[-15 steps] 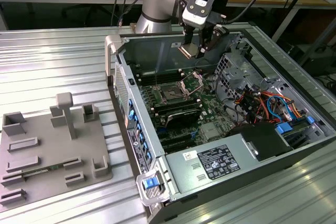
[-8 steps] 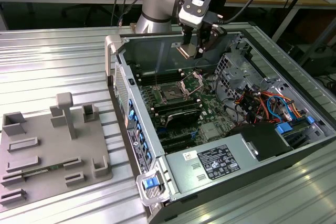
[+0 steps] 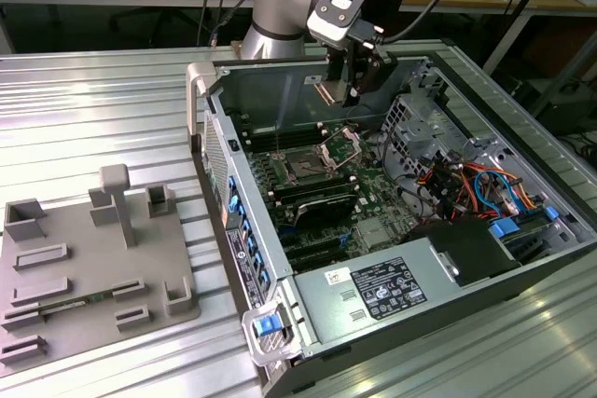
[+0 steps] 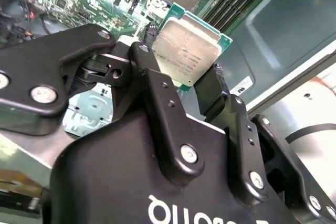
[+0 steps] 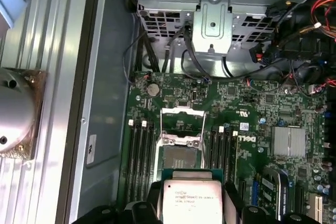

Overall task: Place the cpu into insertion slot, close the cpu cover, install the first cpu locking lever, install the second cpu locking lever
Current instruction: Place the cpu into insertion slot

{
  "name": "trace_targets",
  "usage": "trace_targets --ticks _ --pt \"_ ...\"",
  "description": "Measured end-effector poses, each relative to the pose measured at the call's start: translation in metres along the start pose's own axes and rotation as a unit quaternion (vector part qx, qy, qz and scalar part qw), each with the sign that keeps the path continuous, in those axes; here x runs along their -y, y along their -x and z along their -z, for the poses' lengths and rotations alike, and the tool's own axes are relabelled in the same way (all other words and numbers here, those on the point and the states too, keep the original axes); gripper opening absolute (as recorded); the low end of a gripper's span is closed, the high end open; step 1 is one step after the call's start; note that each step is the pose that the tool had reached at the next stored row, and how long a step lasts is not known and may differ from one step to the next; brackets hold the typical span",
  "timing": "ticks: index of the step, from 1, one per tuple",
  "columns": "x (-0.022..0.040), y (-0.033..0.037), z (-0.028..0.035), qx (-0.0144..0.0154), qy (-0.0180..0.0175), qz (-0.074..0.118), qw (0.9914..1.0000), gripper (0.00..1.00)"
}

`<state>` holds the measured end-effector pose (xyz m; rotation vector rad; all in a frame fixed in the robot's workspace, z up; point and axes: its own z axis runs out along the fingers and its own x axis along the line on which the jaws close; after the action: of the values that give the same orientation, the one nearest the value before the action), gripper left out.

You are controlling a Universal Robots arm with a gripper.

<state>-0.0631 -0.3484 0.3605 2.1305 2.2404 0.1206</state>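
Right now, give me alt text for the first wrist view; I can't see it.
The gripper holds a square silver chip above a green circuit board, near the open socket, whose metal cover is flipped up.

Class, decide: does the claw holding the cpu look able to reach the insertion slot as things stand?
Probably yes. The cpu cover stands raised, the insertion slot lies bare, and nothing shows between it and the claw gripping the cpu.

Claw (image 3: 343, 95) above open insertion slot (image 3: 304, 168), perhaps with cpu (image 3: 326, 92).
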Motion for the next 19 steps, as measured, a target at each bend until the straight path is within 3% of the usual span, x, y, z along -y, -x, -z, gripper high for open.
trace_targets --ticks 3,5,19 --pt "0.0001 0.0000 -0.0018 0.0028 0.0004 -0.031 0.99952 0.55" --pt "0.0002 0.0000 -0.0024 0.0035 0.0003 -0.039 0.99923 0.55" --pt "0.0002 0.0001 -0.0029 0.0037 0.0003 -0.041 0.99917 0.55"
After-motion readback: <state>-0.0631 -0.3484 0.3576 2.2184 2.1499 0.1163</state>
